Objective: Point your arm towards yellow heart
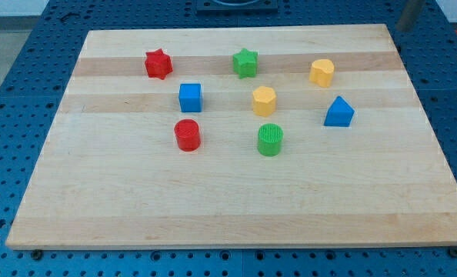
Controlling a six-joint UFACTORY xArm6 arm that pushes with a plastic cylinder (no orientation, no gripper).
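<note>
As my tip stands above-right of the yellow heart, hand state cannot be told.

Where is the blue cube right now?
The blue cube sits left of centre in the camera view, below the red star and just above the red cylinder.

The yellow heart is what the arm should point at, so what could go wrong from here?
Two yellow blocks look alike: one near the view's top right, one mid-board. I could head for the wrong one. My tip is not clearly visible, so its path is uncertain. The blue block and green star sit close and could get nudged.
</note>
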